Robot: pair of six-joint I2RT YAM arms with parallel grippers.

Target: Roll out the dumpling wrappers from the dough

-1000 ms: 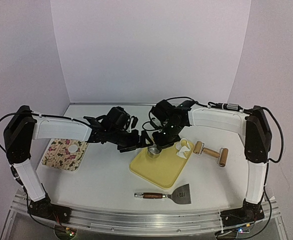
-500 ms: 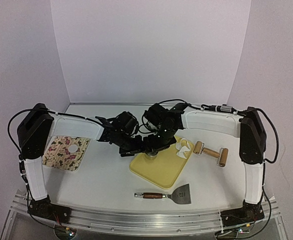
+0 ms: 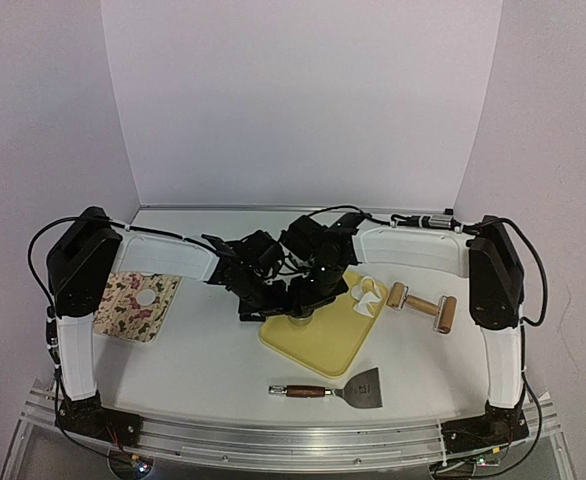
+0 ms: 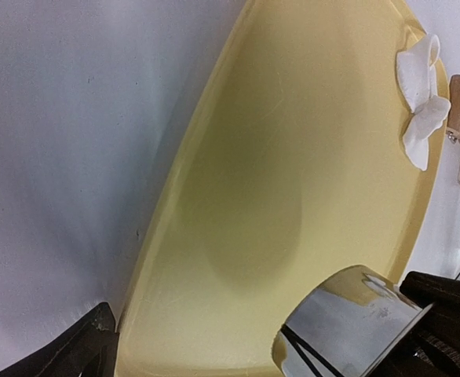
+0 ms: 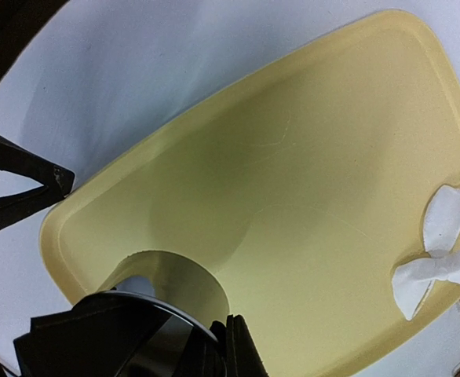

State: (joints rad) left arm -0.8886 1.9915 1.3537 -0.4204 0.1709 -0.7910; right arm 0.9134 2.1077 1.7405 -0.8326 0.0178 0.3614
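Over the near-left corner of the yellow board (image 3: 325,345), the right gripper (image 3: 311,298) is clenched on the wall of the metal ring cutter (image 4: 348,326) and holds it low over bare board. Just beside it, at the board's left edge, the left gripper (image 3: 265,303) is released, with its fingers spread wide and nothing between them.

The one finished dumpling wrapper (image 3: 145,297) lies well apart on the floral mat (image 3: 118,310) at the left of the desk (image 3: 213,350). Torn dough scraps (image 3: 369,293) sit crumpled at the board's far-right corner. The rolling pin (image 3: 421,305) lies on the desk to the right of the board, and the scraper (image 3: 338,389) lies in front of it.

The step in hand looks like clearing or passing the cutter. Neither wrist view looks into the ring, so whether a cut disc is lodged in it cannot be told.

No flat sheet is left on the board to cut from. Further wrappers would therefore call for gathering the scraps, freeing a gripper for the rolling pin and flattening the dough. The open left gripper is the nearer one to take the cutter or a disc, and it would need a light, centred close.
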